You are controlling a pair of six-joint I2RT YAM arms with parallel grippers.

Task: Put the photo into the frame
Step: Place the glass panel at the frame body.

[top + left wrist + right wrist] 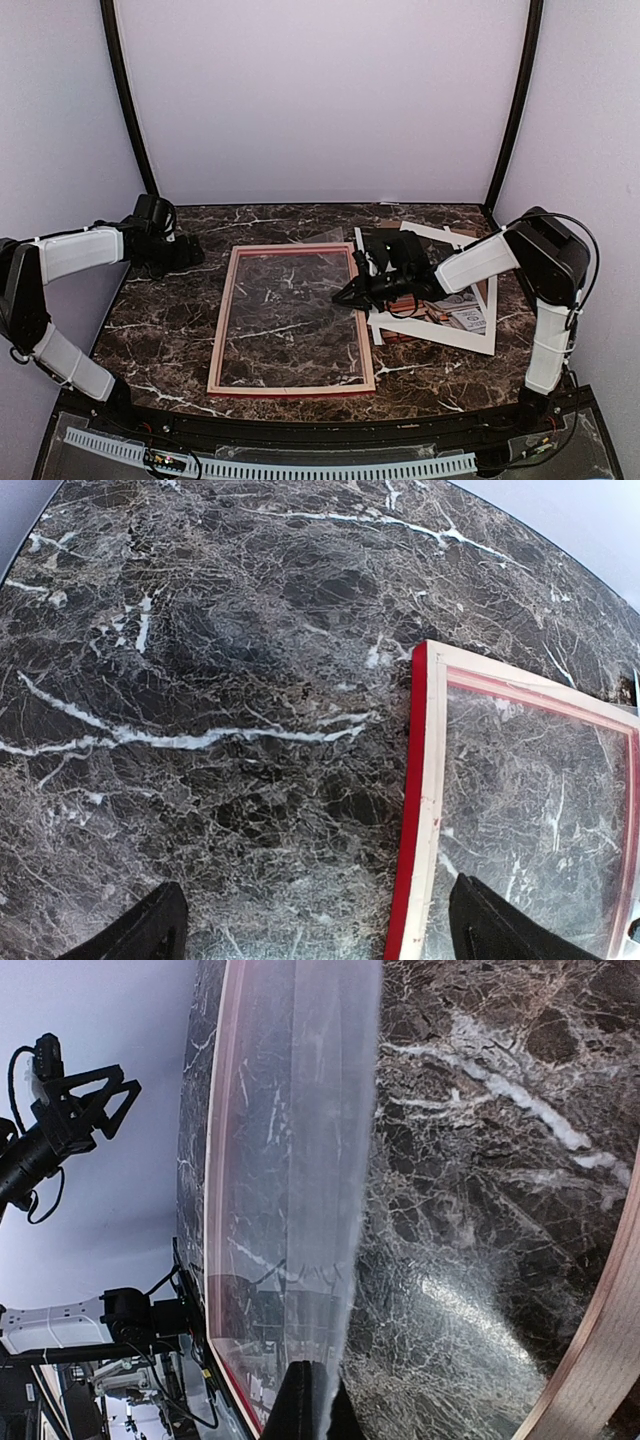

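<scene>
Frame (pixel 226 320) lies flat, white mat (pixel 440 338) just beside.

Dark marble tabletop (pixel 160 330), white cardboard mat (pixel 440 338) — right side, pale walls (pixel 320 100)

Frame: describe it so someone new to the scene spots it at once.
On the dark marble table, look at the middle, between the two arms. The frame lies flat there: a large thin rectangle of pale pinkish wood with red outer edges, marble showing through. The white mat to its right is plain white, with printed items showing in its opening.
</scene>
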